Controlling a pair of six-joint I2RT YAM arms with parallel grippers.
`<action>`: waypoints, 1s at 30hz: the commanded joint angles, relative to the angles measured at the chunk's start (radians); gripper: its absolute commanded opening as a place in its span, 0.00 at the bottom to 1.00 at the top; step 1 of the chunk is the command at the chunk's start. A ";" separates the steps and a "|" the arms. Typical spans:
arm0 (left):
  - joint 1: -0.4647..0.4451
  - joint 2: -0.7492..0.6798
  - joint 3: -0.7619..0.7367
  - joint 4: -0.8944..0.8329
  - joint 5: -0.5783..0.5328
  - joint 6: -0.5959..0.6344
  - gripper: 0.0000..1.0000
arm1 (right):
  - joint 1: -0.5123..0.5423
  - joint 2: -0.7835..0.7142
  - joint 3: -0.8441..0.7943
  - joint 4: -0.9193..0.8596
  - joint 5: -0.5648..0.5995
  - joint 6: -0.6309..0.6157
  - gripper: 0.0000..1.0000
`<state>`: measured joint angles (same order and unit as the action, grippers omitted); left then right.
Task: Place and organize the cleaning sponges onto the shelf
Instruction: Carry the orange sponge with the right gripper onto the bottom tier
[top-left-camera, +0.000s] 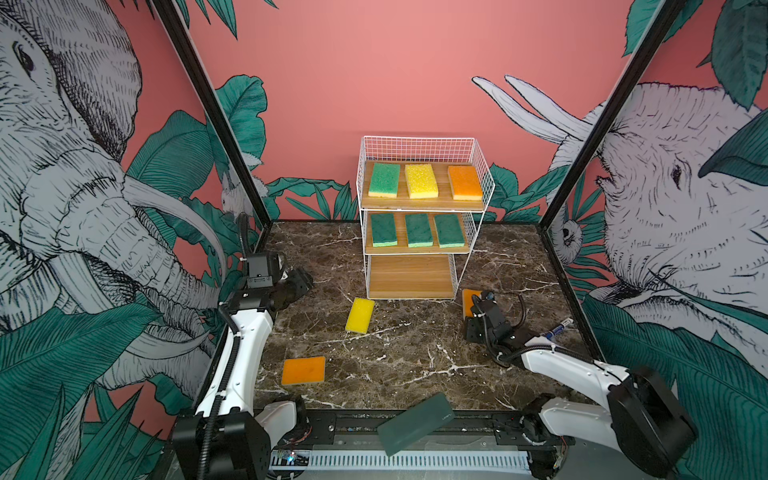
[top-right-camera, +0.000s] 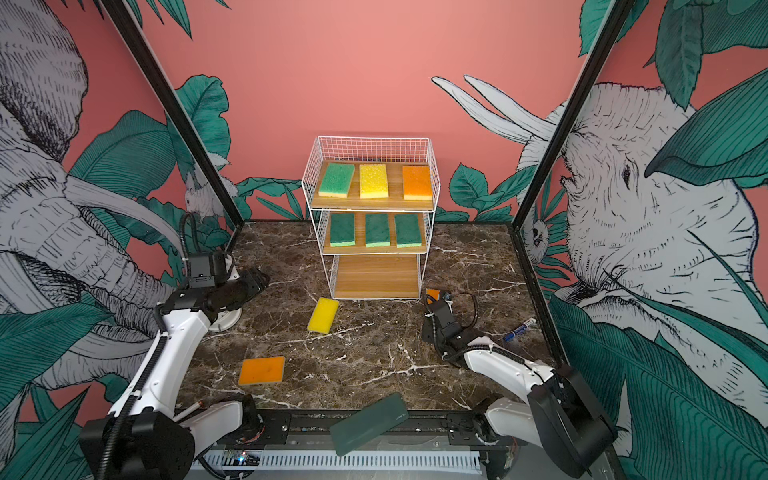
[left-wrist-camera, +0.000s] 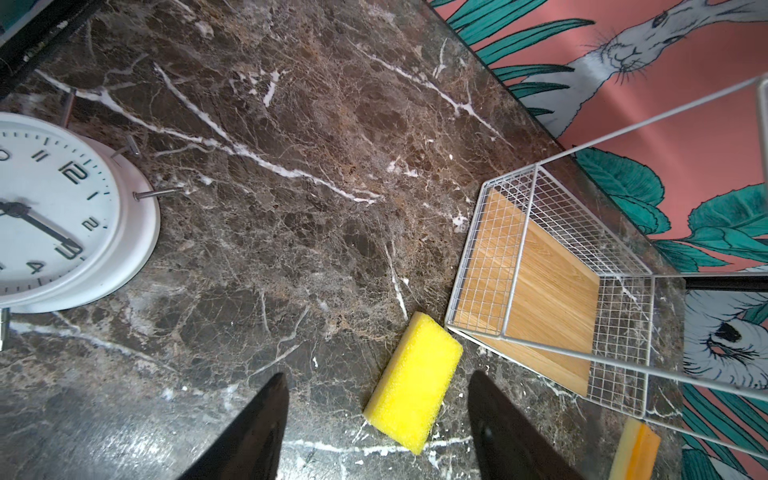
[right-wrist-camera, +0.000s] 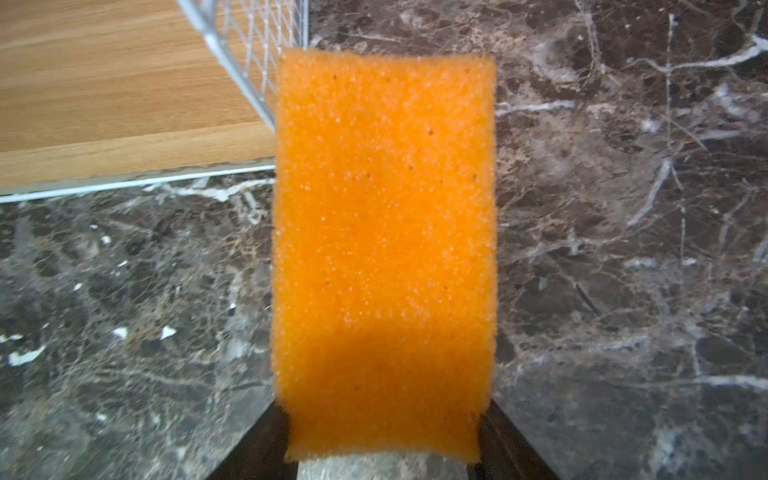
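Note:
The white wire shelf (top-left-camera: 419, 143) stands at the back. Its top board holds a green (top-left-camera: 384, 179), a yellow (top-left-camera: 421, 180) and an orange sponge (top-left-camera: 465, 183). Three dark green sponges (top-left-camera: 419, 230) lie on the middle board, and the bottom board (top-left-camera: 411, 276) is bare. My right gripper (right-wrist-camera: 384, 419) is shut on the near end of an orange sponge (right-wrist-camera: 384, 228), low over the table by the shelf's front right corner. A yellow sponge (left-wrist-camera: 413, 382) lies flat on the table ahead of my left gripper (left-wrist-camera: 378, 374), which is open. Another orange sponge (top-left-camera: 303, 370) lies front left.
A white alarm clock (left-wrist-camera: 62, 216) lies on the table under the left arm. A dark green translucent slab (top-left-camera: 415, 424) overhangs the front edge. A blue marker (top-left-camera: 559, 328) lies near the right wall. Patterned walls close in three sides.

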<state>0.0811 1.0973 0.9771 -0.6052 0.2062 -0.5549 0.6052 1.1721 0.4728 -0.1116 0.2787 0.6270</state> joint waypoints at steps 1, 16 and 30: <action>0.003 -0.038 -0.012 -0.025 0.015 0.009 0.70 | 0.051 -0.034 -0.017 0.009 0.047 0.038 0.61; 0.003 -0.083 -0.066 0.019 0.051 0.006 0.70 | 0.212 0.227 0.212 0.092 0.123 0.014 0.59; 0.003 -0.089 -0.090 0.016 0.034 0.026 0.70 | 0.158 0.584 0.513 0.179 0.134 0.005 0.60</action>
<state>0.0811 1.0233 0.8944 -0.5922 0.2489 -0.5438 0.7929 1.7370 0.9668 0.0406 0.3912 0.6067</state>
